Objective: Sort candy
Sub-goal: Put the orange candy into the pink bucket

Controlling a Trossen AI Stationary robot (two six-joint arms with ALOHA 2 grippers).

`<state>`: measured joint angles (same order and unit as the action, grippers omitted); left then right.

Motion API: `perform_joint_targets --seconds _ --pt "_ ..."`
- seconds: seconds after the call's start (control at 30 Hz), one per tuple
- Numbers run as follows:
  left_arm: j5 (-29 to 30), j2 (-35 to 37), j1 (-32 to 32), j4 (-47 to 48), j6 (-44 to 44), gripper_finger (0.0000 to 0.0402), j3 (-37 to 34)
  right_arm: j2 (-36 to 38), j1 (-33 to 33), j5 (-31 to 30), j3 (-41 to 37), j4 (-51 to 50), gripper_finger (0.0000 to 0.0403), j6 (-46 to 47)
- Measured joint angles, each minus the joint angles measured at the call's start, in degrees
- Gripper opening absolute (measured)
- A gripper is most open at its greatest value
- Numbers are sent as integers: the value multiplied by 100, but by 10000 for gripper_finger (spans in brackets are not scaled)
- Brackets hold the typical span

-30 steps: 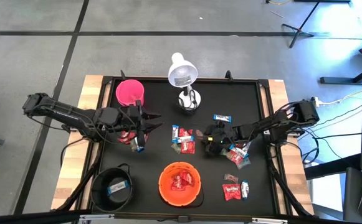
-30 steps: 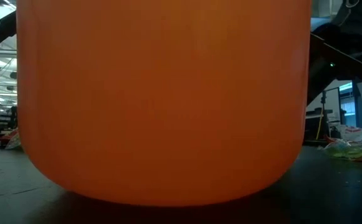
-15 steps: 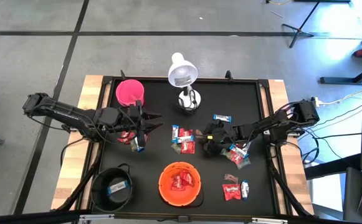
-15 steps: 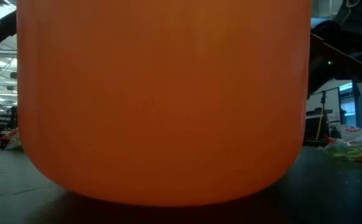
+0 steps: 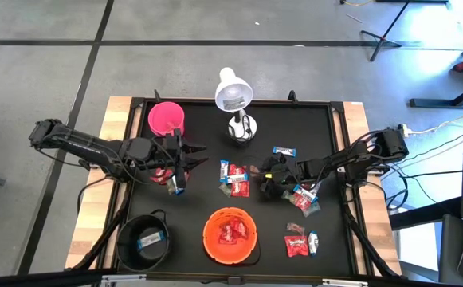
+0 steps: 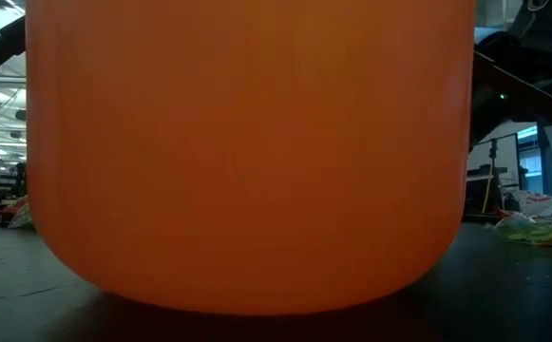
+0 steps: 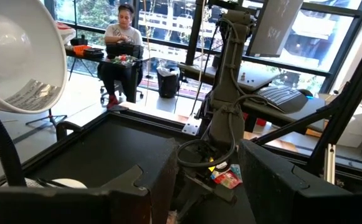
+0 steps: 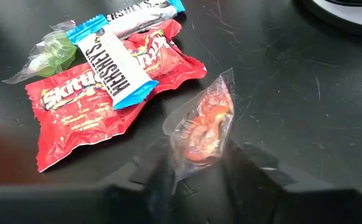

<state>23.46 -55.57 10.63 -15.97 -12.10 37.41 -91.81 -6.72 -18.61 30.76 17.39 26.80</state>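
Taking the orange bowl [image 5: 229, 234] as landmark and reading leftward first: the black bowl [image 5: 144, 240] sits well to its left with one pale wrapped sweet inside. Up and left of the orange bowl hangs the left gripper [image 5: 185, 163], near the pink cup [image 5: 166, 118]; something red and blue shows at its tip, but from above I cannot tell whether it is pinched or merely underneath, nor how its fingers stand.

Straight above the orange bowl lies a small cluster of candy [image 5: 234, 181]: a red glossy pouch [image 8: 100, 99], crinkled and flat, with a white-and-blue bar [image 8: 114, 63] laid across it and a green twist [image 8: 48, 56] touching its edge. The lamp [image 5: 233, 94], white and smooth, stands beyond.

Just right of that cluster is the right gripper [image 5: 272, 180]. Its wrist view shows a clear cellophane packet [image 8: 200, 124] with orange pieces inside, standing between the two dark fingers [image 8: 250, 167], its long axis running away from the wrist. The fingers are closing about its lower end, probably already pinching it. This is the arm plainly nearer the packet, and the orange bowl lies below and left of it.

More red and blue sweets [image 5: 299, 239] lie right of the orange bowl, which already holds red ones.
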Motion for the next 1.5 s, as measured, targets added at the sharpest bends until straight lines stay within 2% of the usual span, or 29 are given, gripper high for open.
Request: perform_joint_targets --seconds 0.3,0.5,0.73,0.97,1.17,1.3,1.5 --pt "-46 0 0 0 2 162 -2 0 0 6 0 0 10 -1" --pt "-50 0 2 2 6 162 -2 159 0 13 0 -4 3 12" --pt "-57 0 2 4 15 162 -3 943 -9 146 0 5 1 -9" --pt "-46 -309 2 -72 22 162 -7 1701 -9 700 0 637 1 -331" --pt "-70 -788 2 -420 72 162 -7 1777 -7 1356 4 1668 0 -456" --pt "-457 -929 0 -707 70 162 -7 1775 -9 1437 4 1843 0 -456" --pt "-651 -1262 -2 -1187 317 162 -7 1773 -7 1532 4 2246 0 -456"
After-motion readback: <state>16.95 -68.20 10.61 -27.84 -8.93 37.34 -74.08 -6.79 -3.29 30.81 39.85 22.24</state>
